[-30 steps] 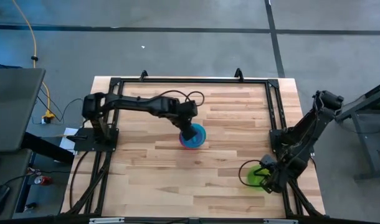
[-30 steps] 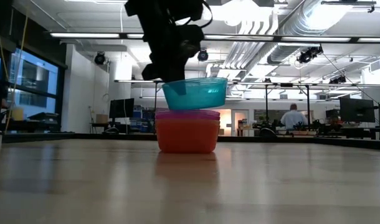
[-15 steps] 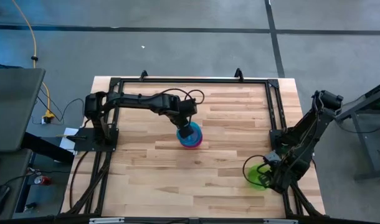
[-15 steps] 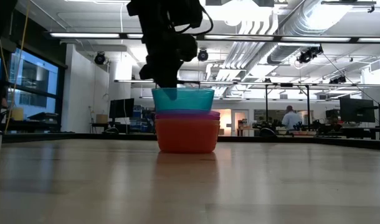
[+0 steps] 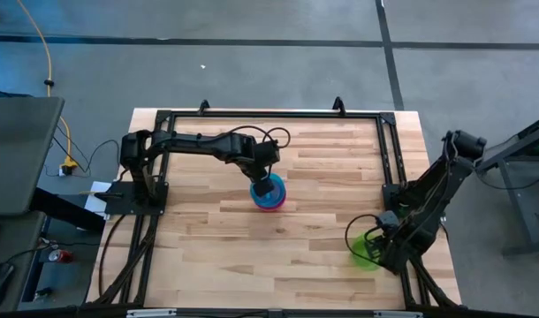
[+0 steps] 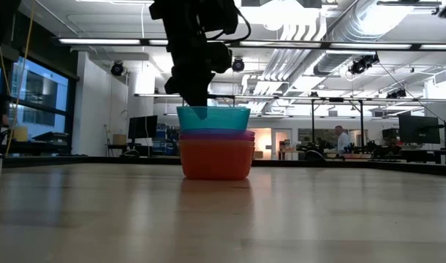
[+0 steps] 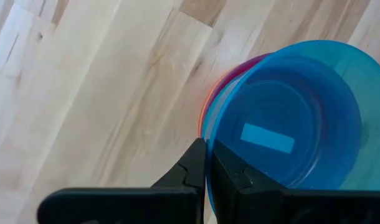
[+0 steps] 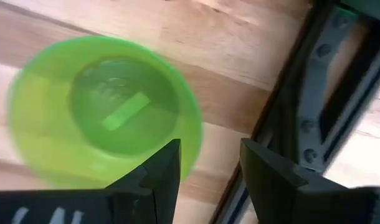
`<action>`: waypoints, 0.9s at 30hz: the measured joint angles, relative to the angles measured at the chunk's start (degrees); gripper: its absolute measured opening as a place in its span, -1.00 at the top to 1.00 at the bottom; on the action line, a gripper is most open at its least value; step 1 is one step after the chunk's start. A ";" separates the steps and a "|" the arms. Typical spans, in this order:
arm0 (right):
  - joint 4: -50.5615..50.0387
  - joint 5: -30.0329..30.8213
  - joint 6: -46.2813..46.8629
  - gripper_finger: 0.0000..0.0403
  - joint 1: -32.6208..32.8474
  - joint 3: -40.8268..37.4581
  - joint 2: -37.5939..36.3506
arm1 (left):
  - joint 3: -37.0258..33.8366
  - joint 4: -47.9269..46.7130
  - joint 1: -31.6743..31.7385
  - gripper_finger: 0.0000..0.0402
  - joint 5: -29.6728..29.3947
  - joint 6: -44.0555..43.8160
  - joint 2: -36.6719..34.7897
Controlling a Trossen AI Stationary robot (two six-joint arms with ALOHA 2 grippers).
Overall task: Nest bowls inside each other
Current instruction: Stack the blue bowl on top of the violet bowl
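1. Near the front right corner of the pale wooden-plank table (image 5: 208, 238), the right gripper (image 8: 205, 165) hangs low beside the round green plastic bowl (image 5: 365, 247). Its two dark fingers stand apart with a clear gap between them. The bowl's rim lies just at the tip of one finger (image 8: 159, 168), and nothing is pinched between the two.

2. That green bowl sits open side up on the wood, close to the black metal frame (image 8: 314, 106) running along the table's right edge. In the right wrist view a raised rectangular mark shows on its floor.

3. Around the middle of the table stands the stack: a round orange plastic bowl (image 6: 216, 159) at the bottom on the wood, a purple plastic bowl (image 6: 216, 135) nested in it with only its rim band showing, and a cyan-blue plastic bowl (image 6: 213, 117) seated on top, level, its wall rising above the purple rim.

4. The left gripper (image 7: 208, 163) comes down from above onto the far-left part of the cyan-blue bowl's rim. Its fingers are drawn together, almost touching, with the bowl's thin wall between them.

5. In the high view a pink edge peeks out from under the blue bowl; I cannot tell whether it belongs to a separate bowl.

6. Far behind the table, a person (image 6: 341, 139) stands in the lit room among desks and monitors.
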 joint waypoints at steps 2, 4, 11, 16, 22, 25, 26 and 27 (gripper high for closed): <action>-0.50 -1.08 0.03 0.22 -0.21 0.00 1.05 | -0.01 -0.02 0.00 1.00 0.43 0.03 0.00; -0.18 -1.53 0.02 0.22 -0.29 0.00 1.84 | -0.01 -0.07 0.00 1.00 0.81 0.07 0.00; 2.42 -0.76 0.02 0.22 -0.83 0.00 3.73 | -0.03 -0.72 -0.30 1.00 2.12 0.93 0.00; 4.30 -0.74 0.02 0.22 -1.08 -0.02 6.00 | -0.05 -1.99 -0.33 1.00 2.06 1.80 0.00; 7.64 -0.70 0.44 0.29 -1.09 -0.02 8.58 | -0.05 -2.18 -0.52 1.00 1.90 2.18 0.00; 9.35 -0.61 0.72 0.33 -1.08 -0.02 9.34 | -0.05 -0.87 -0.70 1.00 1.94 2.47 0.86; 9.85 -0.52 0.83 0.33 -1.08 -0.02 9.57 | -0.08 -0.89 -0.70 1.00 2.12 2.54 1.25; 10.35 -0.46 0.83 0.33 -1.08 -0.02 9.69 | -0.14 -0.95 -0.70 1.00 2.30 2.70 1.65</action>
